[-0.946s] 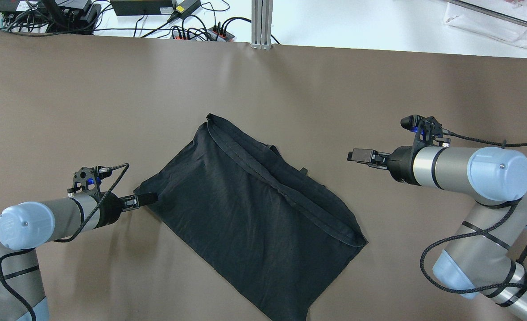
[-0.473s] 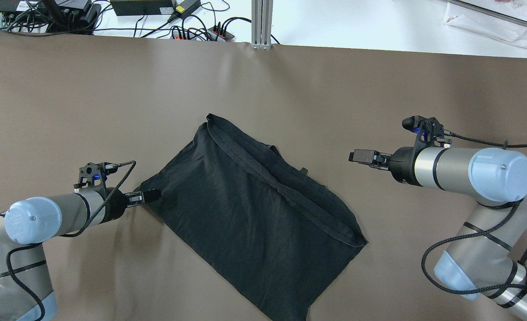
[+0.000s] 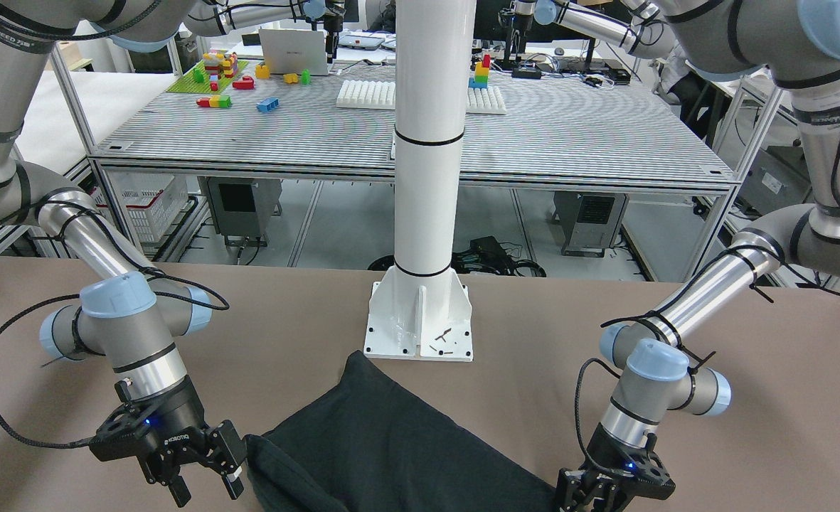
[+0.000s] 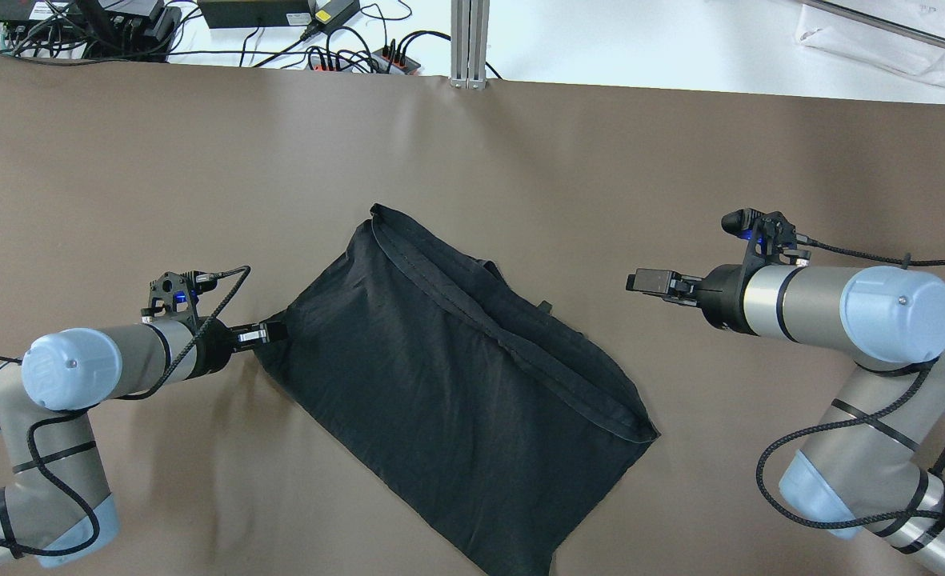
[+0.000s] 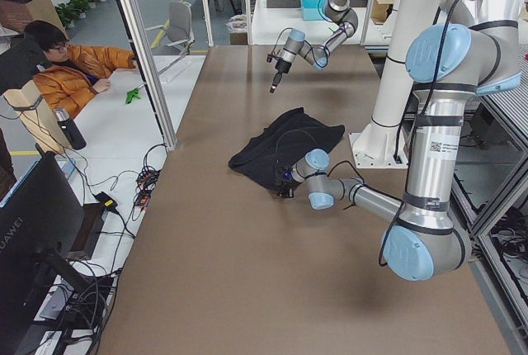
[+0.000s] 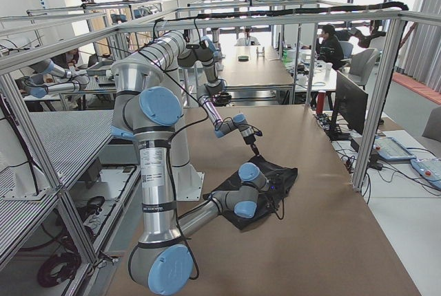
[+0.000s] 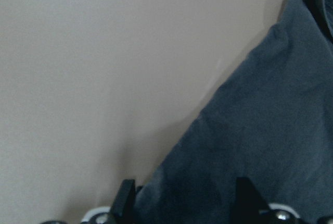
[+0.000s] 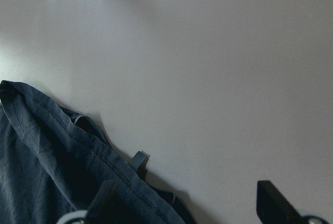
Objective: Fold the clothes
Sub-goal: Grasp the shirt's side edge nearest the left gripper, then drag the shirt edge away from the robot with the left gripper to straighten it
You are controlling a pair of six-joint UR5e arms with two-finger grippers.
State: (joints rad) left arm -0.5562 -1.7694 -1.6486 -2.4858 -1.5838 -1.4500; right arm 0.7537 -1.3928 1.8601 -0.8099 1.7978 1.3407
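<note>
The black garment lies flat and slanted on the brown table, with its hemmed band along the far right side. It also shows in the front view. My left gripper is at the garment's left corner. In the left wrist view its fingers stand apart with the dark cloth between them, so it is not clamped. My right gripper is open and empty, above the table to the right of the garment, apart from it. The right wrist view shows the hem.
The white pillar base stands at the table's near edge behind the garment. Cables and power strips and an aluminium post lie past the far edge. A person sits beside the table's far side.
My left arm swung and its gripper moved forward along the garment's left corner. The garment lies about as before. The right gripper has barely moved.
</note>
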